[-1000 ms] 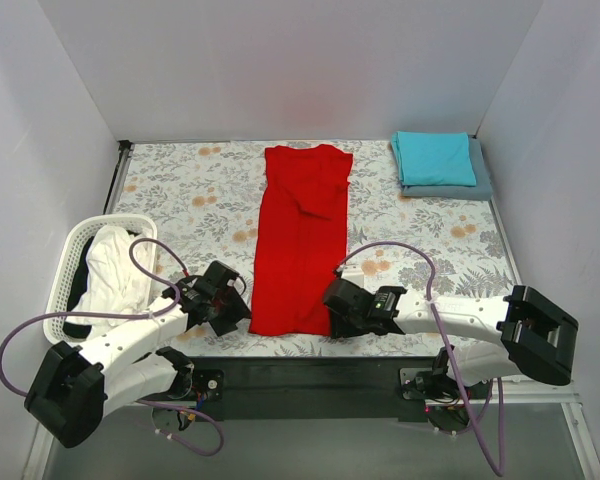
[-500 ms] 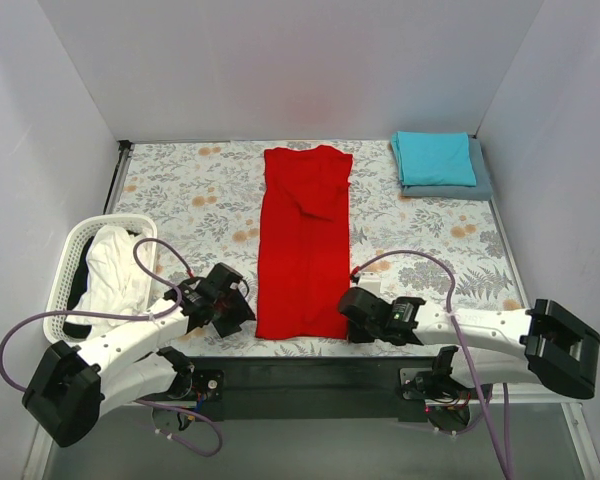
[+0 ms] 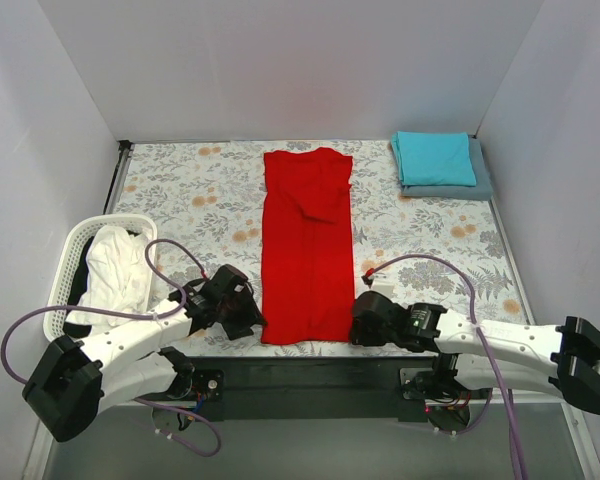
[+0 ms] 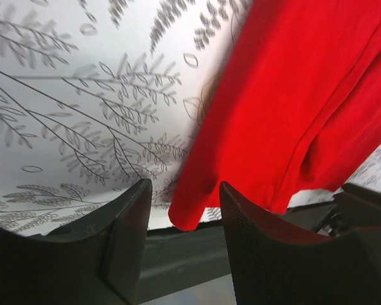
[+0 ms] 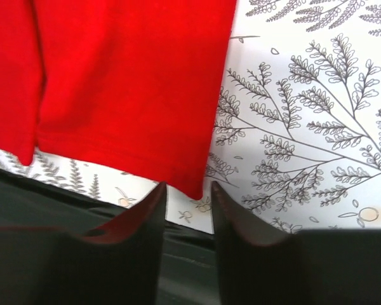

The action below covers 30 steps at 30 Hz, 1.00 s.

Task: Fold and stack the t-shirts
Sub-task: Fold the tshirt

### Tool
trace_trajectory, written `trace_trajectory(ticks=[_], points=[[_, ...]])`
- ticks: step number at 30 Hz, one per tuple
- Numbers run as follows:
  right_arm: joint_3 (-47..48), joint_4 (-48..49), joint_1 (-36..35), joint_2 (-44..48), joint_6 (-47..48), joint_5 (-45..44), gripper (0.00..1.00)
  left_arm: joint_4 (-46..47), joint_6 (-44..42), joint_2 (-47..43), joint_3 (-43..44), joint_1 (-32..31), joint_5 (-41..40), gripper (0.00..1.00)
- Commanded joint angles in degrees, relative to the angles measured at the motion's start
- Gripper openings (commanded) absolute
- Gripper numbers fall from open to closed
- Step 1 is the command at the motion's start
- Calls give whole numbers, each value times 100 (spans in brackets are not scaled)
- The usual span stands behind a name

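The red t-shirt (image 3: 305, 245) lies folded into a long narrow strip down the middle of the floral table, its hem at the near edge. My left gripper (image 3: 252, 322) is open at the hem's left corner. In the left wrist view that red corner (image 4: 185, 216) sits just ahead of the gap of the gripper (image 4: 184, 223). My right gripper (image 3: 360, 325) is open at the hem's right corner, and the red corner (image 5: 193, 184) lies just before its tips (image 5: 189, 196). The folded teal t-shirt (image 3: 435, 158) rests on the folded grey-blue one (image 3: 483, 186) at the back right.
A white lattice basket (image 3: 68, 262) with white cloth (image 3: 115, 272) in it stands at the near left beside my left arm. A black strip (image 3: 310, 378) runs along the table's near edge under both grippers. White walls close in the sides and back.
Both grippers have moved toward the near edge and to the right. The red shirt's near end has shifted right and nearer, so the strip now lies straighter.
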State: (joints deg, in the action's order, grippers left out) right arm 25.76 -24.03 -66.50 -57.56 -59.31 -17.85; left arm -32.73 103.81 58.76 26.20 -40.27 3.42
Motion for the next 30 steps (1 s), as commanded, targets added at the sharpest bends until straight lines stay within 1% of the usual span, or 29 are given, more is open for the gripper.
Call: trace_trajectory(ticks=[1, 3, 6, 11, 13, 14, 18, 20, 23, 24, 25, 26, 27, 28, 30], points=[[-36, -111, -21, 341, -168, -140, 44, 311, 34, 4, -97, -288, 256, 45], [-53, -119, -30, 395, -186, -193, 52, 338, 113, 65, -132, -420, 221, 43], [-27, -102, -21, 342, -213, -193, 56, 320, 236, 258, -229, -525, 212, 36], [-27, -67, -21, -18, -309, -228, 56, 153, 447, 381, -282, -613, 19, 25], [-71, 47, -12, -88, -344, -272, 57, 153, 482, 382, -299, -631, -8, 22], [-141, 117, -3, -89, -353, -272, 56, 144, 482, 382, -299, -648, -17, 19], [-229, 425, 76, -176, -353, -263, 56, 144, 535, 443, -299, -728, -26, 11], [-238, 522, 102, -238, -345, -272, 55, 144, 579, 461, -317, -780, -34, 8], [-264, 593, 120, -378, -309, -158, 41, 144, 632, 478, -343, -851, -26, 4], [-299, 601, 120, -396, -309, -88, 31, 144, 623, 487, -334, -859, -17, 2], [-343, 601, 120, -405, -309, -53, 25, 144, 632, 496, -334, -886, -17, 0], [-378, 601, 128, -396, -318, -17, 20, 127, 632, 496, -334, -895, -26, 0], [-422, 601, 120, -362, -318, 61, 9, 100, 649, 496, -334, -903, -43, 0], [-527, 593, 120, -248, -318, 97, 3, 74, 649, 496, -326, -912, -52, 0], [-659, 505, 120, -90, -318, 228, 1, -31, 649, 461, -299, -921, -87, 0]])
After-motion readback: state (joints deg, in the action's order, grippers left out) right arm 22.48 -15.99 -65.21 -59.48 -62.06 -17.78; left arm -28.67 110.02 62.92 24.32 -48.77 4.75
